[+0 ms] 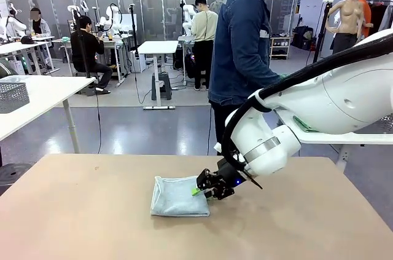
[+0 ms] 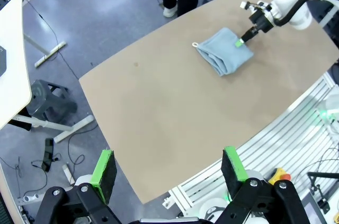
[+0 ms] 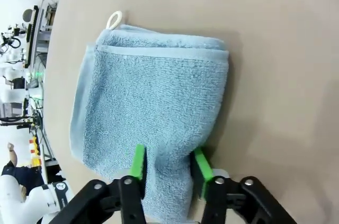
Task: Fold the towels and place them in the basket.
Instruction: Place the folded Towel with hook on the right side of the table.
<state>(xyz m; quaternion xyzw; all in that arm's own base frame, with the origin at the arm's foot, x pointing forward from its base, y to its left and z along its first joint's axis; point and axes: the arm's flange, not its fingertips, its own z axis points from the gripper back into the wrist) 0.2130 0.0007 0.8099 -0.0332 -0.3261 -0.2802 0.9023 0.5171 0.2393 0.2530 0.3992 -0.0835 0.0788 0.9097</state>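
Pinching the bottom edge of the towel (image 3: 153, 107) in the right wrist view, the right gripper (image 3: 169, 170) is clenching a ridge of terry that is bunching up between its green pads (image 3: 139, 161). The bite is sitting only on the rim of the cloth, and I cannot tell how many layers it is catching.

Outward from there, the blue-grey towel is lying folded and flat on the table (image 1: 80, 211), at lower centre of the front view, with its hanging loop (image 3: 113, 20) at the upper left corner in the right wrist view.

The left gripper (image 2: 168, 171) is hanging wide open and empty along the bottom of its own view, high over the table and well apart from the towel at upper right.

A mesh basket (image 1: 12, 95) is sitting on a white side table at the left edge of the front view, far from the towel. A person (image 1: 242, 45) is standing at the far side.

Judging from this, the shallow bite is the weak point:
- If the pads are gripping only the upper layers, lifting is likely to peel the fold open.
- A long carry towards the left could let the cloth sag and slip free.
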